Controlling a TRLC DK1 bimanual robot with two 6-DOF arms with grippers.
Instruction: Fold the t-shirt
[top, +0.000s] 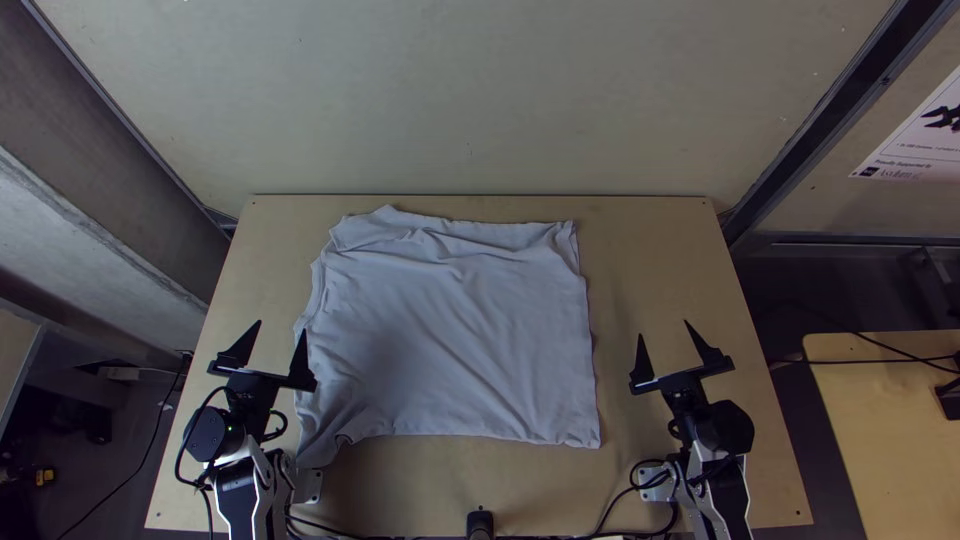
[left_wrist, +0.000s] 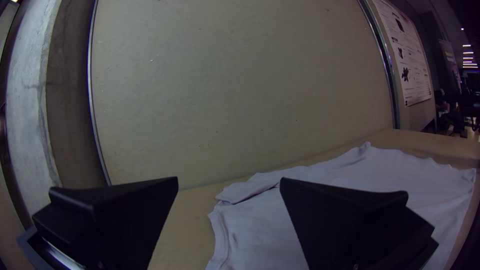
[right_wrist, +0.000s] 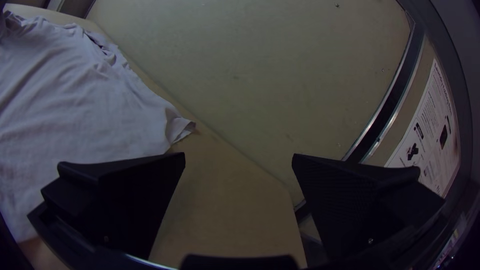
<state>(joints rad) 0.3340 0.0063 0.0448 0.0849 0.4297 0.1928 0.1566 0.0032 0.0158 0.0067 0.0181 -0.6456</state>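
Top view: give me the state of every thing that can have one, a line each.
T-shirt: spread on the table, creased toward its far side
Left end effector: open, holding nothing
Right end effector: open, holding nothing
Poster: up on the wall

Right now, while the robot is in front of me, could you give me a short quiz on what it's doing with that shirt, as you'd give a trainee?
1. True or false: the left tool and the right tool both have their fingers apart.
2. How does the t-shirt lie?
a) rolled into a tube
b) spread on the table, with some wrinkles
c) hanging from both tools
3. Fill in: in the top view, the tool nearer the t-shirt is the ____ one.

Key: 1 true; 2 b; 3 left
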